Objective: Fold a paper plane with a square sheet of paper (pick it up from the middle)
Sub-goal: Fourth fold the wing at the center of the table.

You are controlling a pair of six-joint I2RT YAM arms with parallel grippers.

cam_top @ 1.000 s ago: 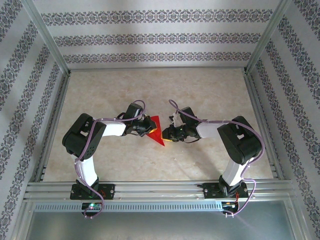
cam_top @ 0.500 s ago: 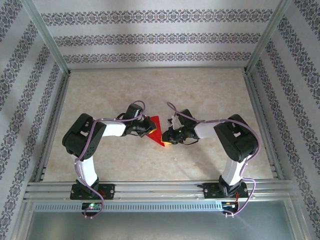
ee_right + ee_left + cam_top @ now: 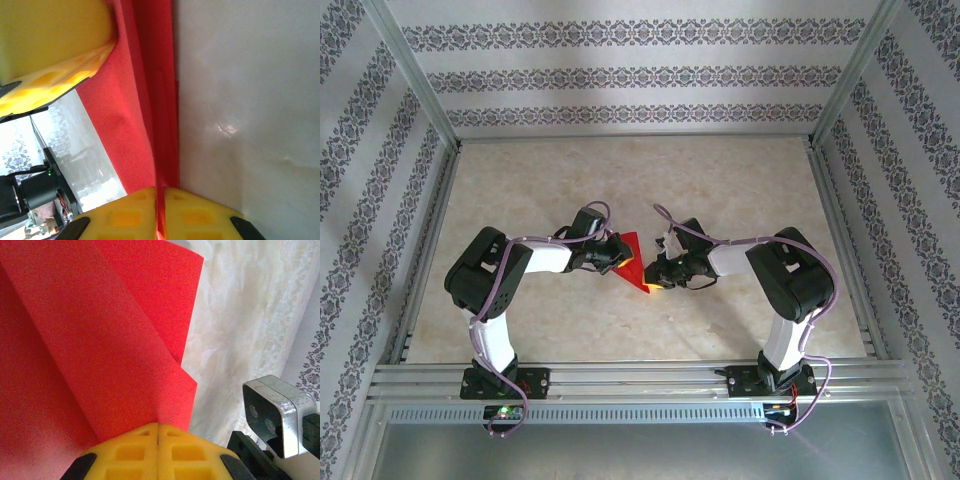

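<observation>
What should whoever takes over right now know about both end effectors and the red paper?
Left end effector: shut on the red paper, pinching one edge.
Right end effector: shut on the paper's folded edge, facing the left one.
Paper: between the two arms, over the middle of the table.
Done: several folds in, one pointed tip showing.
Left to do: the remaining folds of the plane.

Beige marbled desk (image 3: 720,180): far half open, with the arms' elbows almost at its left and right edges. Centre blocked: left claw (image 3: 618,258) and right claw (image 3: 653,283) close together, both clamped on the bright red folded paper sheet (image 3: 633,248) between them, no passage there. Bounds: patterned wallpaper walls (image 3: 620,75) on three sides, aluminium frame rail (image 3: 640,378) along the near edge.
</observation>
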